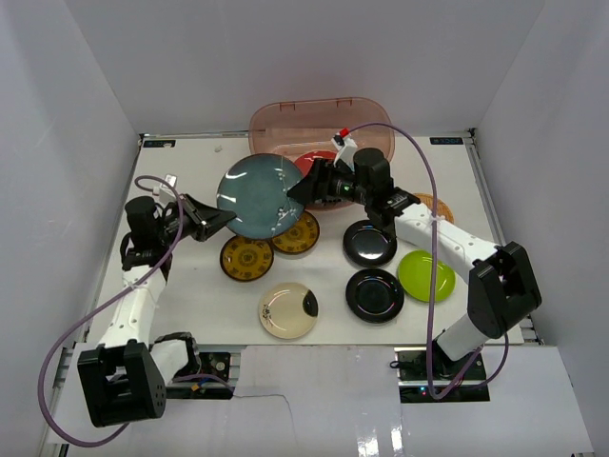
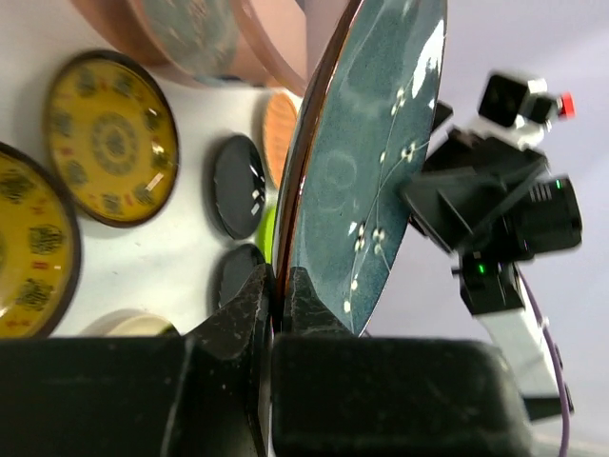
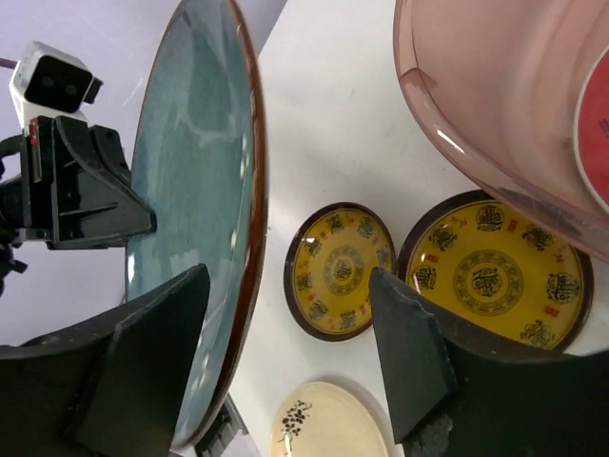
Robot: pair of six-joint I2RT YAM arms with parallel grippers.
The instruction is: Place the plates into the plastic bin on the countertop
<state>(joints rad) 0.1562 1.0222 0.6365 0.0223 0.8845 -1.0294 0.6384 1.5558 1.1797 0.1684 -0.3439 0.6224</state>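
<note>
Above the middle of the bench (image 1: pixel 205 286), toward its far edge, the blue-grey plate (image 1: pixel 255 195) is held clear of the surface and roughly level, face up. The left fingers (image 2: pixel 243 314) are pinching its left rim, glazed face on one side and underside on the other. The right fingers (image 3: pixel 152 352) are spread wide at the opposite side of the plate; the rim lies in the gap between them, close by one finger, and neither is pressed on it. The plastic bin (image 1: pixel 271 124) sits against the far edge, just beyond the plate, with a red plate (image 3: pixel 598 124) already inside. The other plates lie flat on the bench. Judged stage: a transfer between arms, not yet secured. Hazards noted: the whole plate hangs from one narrow pinch on a glossy rim, so any nudge from the right fingers as they come together could lever it round or out of that hold. If the left fingers let go before the right pair is seated, the plate would drop onto the yellow plates (image 1: pixel 297 233) directly below. Clearance to the bin wall is tight, so a swing toward it risks striking the rim.
</note>
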